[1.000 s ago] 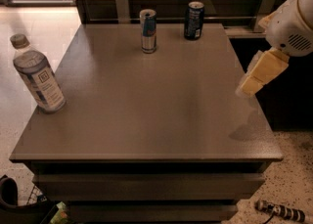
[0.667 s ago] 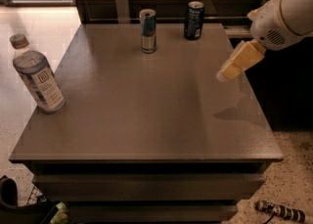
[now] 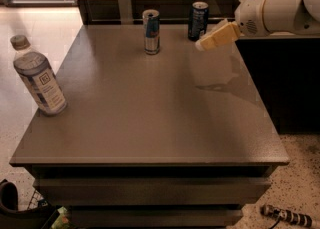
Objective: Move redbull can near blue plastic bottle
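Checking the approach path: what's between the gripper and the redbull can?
Camera view shows only bare table between redbull can and gripper, which hovers by the dark can.

One table (image 3: 150, 118) holds one redbull can (image 3: 151, 32), one dark navy can (image 3: 198, 21) and one blue plastic bottle (image 3: 39, 78); one gripper (image 3: 201, 46) hovers over its far right.

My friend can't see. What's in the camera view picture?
A robot's gripper hangs over the back right of a grey table, beside a dark can. A slim silver-blue can stands at the back middle, a water bottle at the left edge.
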`<control>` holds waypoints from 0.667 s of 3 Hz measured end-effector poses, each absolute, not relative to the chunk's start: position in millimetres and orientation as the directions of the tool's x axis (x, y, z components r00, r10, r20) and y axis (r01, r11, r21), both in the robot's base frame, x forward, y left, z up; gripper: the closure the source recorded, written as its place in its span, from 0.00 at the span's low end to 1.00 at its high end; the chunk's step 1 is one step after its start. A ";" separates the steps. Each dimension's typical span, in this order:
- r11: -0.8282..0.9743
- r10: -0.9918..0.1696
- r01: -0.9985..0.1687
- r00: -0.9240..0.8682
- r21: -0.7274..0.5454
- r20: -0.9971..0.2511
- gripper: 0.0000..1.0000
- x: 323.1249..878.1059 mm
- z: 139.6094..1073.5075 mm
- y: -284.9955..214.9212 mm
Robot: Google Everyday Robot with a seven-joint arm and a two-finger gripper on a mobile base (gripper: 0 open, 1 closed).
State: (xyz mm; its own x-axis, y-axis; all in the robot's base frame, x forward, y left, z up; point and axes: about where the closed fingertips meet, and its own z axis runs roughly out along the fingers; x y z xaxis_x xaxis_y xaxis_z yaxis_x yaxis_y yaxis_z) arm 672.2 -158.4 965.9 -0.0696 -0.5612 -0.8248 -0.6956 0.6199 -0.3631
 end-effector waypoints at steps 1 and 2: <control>0.638 -0.466 -0.704 -0.031 -0.312 -0.884 0.00 697.1 964.3 -146.4; 0.638 -0.460 -0.706 -0.029 -0.307 -0.887 0.00 698.2 963.0 -143.8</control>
